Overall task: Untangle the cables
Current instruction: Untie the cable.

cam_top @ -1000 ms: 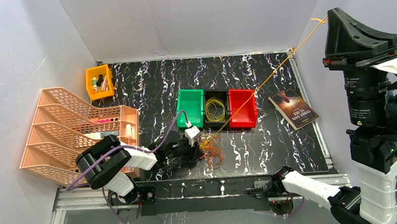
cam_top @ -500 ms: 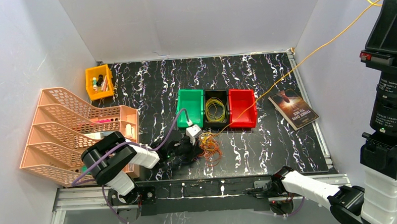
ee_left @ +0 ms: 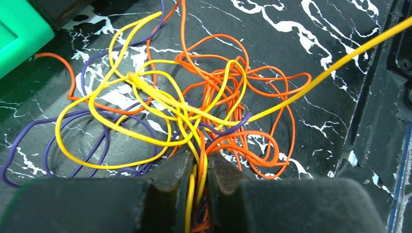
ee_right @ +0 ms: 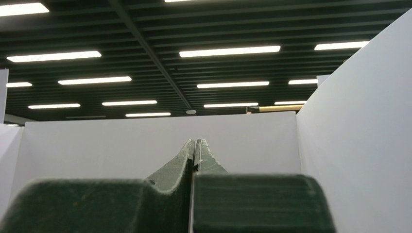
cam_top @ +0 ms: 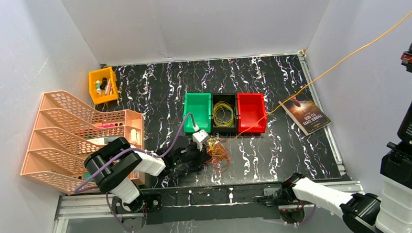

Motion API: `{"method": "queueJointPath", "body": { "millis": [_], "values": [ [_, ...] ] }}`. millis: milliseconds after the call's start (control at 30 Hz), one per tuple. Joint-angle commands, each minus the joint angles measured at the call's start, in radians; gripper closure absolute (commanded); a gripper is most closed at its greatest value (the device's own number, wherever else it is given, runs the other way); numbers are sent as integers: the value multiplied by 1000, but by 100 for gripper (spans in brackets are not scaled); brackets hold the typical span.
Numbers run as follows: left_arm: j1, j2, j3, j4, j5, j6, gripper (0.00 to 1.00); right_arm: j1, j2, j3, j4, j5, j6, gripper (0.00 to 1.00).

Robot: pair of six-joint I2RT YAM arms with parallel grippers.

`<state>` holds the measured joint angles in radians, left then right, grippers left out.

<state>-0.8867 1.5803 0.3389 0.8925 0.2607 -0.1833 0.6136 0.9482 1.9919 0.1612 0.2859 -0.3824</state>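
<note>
The task looks early to midway. The left pincer [ee_left: 198, 167] is clamped on yellow and orange strands at the left side of the tangle [cam_top: 218, 154]. The tangle lies on the desk [cam_top: 279, 155], just near of the green bin [cam_top: 197, 114] and the black bin [cam_top: 225, 131]. In it, yellow, orange and purple loops cross through one another.

One bunch of yellow loops [cam_top: 224, 114] lies in the black bin, seemingly sorted. The green bin and the red bin [cam_top: 251, 112] show bare floors. A yellow strand [cam_top: 343, 60] runs taut from the tangle, past the red bin's near right corner, up and right out of the top view. The right pincer [ee_right: 195, 150], raised high, has its jaws pressed together. No strand shows between them, but the taut line suggests it is gripped there. Freeing that strand and separating the orange and purple loops appear to remain.

The rack [cam_top: 73, 135] stands close on the left of the left arm, so there is little room on that side. The bins hem the tangle on its far side. To the right, the desk is open as far as the book [cam_top: 304, 114], which lies by the right wall under the strand. The raised arm is close to that wall.
</note>
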Motion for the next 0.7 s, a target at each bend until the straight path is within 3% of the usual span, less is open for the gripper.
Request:
{"method": "queueJointPath", "body": {
  "millis": [0,67,667],
  "values": [
    [2,26,-47,-124,-107,-12,94,0,4,45,85,15,-49,100],
    [1,36,-49,-124,-130,-25,100,0,5,50,93,15,-60,100],
    [1,89,-117,-112,-382,-242,100,2,-9,44,222,29,-152,100]
  ]
}}
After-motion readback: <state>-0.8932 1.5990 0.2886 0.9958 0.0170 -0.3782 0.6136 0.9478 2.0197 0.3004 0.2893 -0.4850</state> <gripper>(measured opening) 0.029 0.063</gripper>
